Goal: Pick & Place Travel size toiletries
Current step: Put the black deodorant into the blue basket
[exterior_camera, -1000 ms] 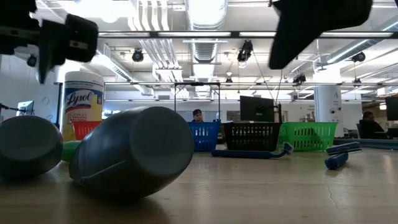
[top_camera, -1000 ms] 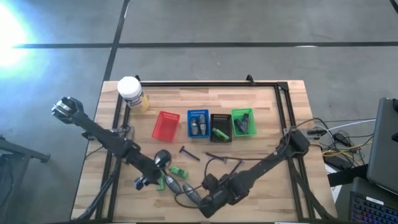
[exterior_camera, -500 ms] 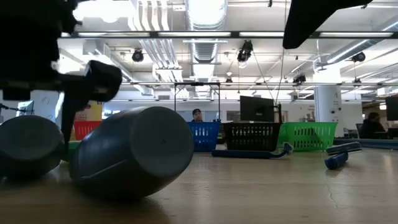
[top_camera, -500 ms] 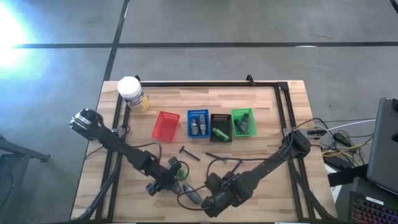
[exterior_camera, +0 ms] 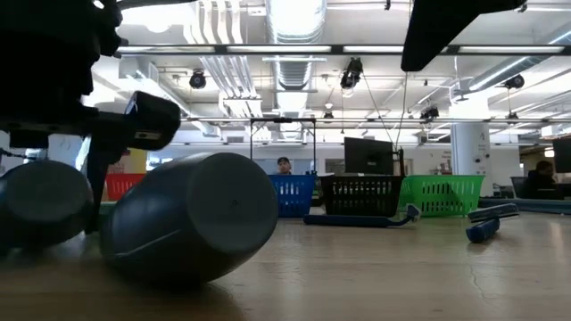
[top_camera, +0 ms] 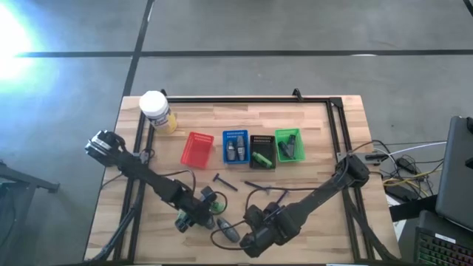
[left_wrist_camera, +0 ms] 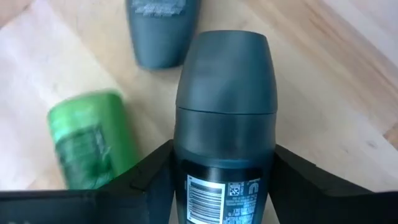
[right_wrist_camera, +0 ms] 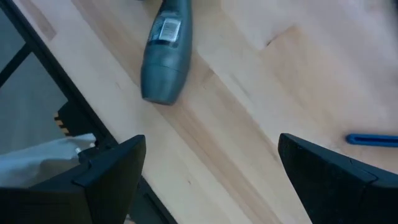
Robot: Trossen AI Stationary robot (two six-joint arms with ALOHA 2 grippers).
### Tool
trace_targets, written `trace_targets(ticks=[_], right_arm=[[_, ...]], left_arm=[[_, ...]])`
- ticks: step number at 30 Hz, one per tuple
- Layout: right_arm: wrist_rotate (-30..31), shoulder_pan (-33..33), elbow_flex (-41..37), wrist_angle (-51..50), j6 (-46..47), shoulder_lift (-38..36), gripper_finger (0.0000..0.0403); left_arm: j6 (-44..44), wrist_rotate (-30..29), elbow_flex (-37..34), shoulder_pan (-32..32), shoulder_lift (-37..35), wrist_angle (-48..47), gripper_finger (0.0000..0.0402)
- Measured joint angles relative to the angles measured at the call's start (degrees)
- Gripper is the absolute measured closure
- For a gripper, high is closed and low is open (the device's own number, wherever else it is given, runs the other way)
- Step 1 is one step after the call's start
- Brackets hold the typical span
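Left gripper (top_camera: pixel 201 216) is found low at the near-left part of the table (top_camera: pixel 325 137), its fingers (left_wrist_camera: pixel 149 177) spread narrowly to either side of a grey oval bottle (left_wrist_camera: pixel 225 124) lying between them. From the left wrist view the fingers appear to flank the bottle's labelled body; whether full contact is made cannot be told.

A small green bottle (left_wrist_camera: pixel 93 146) lies just beside the grey one, and a second grey bottle (left_wrist_camera: pixel 160 31) lies just beyond its cap. That second grey bottle (right_wrist_camera: pixel 165 53) lies near the table's near edge between the left gripper and the right gripper (right_wrist_camera: pixel 208 180), which is held wide apart and empty, raised over the near-centre.

The step in hand is judged to be the grasp of the grey oval bottle. The closure is best made squarely on the body, below the cap seam, since the rounded shell is likely to slip or roll. The green neighbour should be kept clear of the left finger. A straight lift is advised before travel to the blue basket (top_camera: pixel 235 146), where like bottles are already seen.
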Motion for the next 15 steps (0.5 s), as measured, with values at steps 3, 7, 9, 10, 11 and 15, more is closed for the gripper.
trace_targets(ticks=[3, 7, 9, 10, 11, 15], right_arm=[[0.83, -0.02, 0.13, -2.59, 0.0, -1.15, 0.0039], [3.69, 0.0, 0.15, -7.05, 1.51, -3.27, 0.0039], [5.53, -0.02, 0.13, -9.19, 2.78, -4.51, 0.0039], [6.84, -0.02, 0.13, -10.18, 4.02, -5.41, 0.0039], [8.12, -0.04, 0.13, -11.66, 5.48, -6.29, 0.0039], [12.21, -0.51, 0.02, -15.61, 12.74, -8.76, 0.0039]], left_arm=[[-3.39, -1.16, 0.97, 0.26, -2.85, -3.51, 0.0193], [-5.5, -5.43, 2.41, 1.15, -8.19, -10.13, 0.0193], [-8.15, -8.09, 3.6, 3.18, -10.93, -11.97, 0.0193], [-10.22, -9.08, 4.2, 4.86, -12.24, -12.57, 0.0193], [-13.38, -10.05, 4.76, 7.0, -13.34, -13.12, 0.0193], [-33.34, -9.37, 5.41, 19.28, -15.86, -12.77, 0.0193]])
